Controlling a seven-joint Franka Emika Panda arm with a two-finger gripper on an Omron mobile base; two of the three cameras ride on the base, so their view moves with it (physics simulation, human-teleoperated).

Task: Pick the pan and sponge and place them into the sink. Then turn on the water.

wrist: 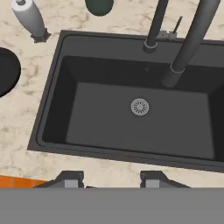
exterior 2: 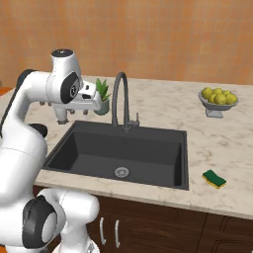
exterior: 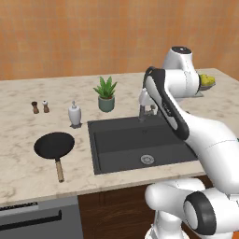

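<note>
No brand, label or writing can be read on anything here.

Nearest the base, in the hand view, the two-finger gripper looks straight down over the front rim of the large dark grey rectangular sink; its two small dark finger tips stand apart with only marble counter between them, so the jaws are partly open and hold nothing. The basin has smooth matte walls and a round metal drain in the middle of its floor, with nothing else lying in it.

In the right base view, the small rectangular sponge, yellow with a green scrub layer on top, lies flat on the beige marble counter near its front edge, to the right of the sink and apart from it.

In the left base view, the round shallow black frying pan sits flat on the counter left of the sink, its straight light wooden handle pointing toward the front edge.

Behind the basin rises the tall arched dark faucet. Further back stand a white soap dispenser, a small green potted plant, two small shakers, and a grey bowl of yellow-green round fruits at the far right.
</note>
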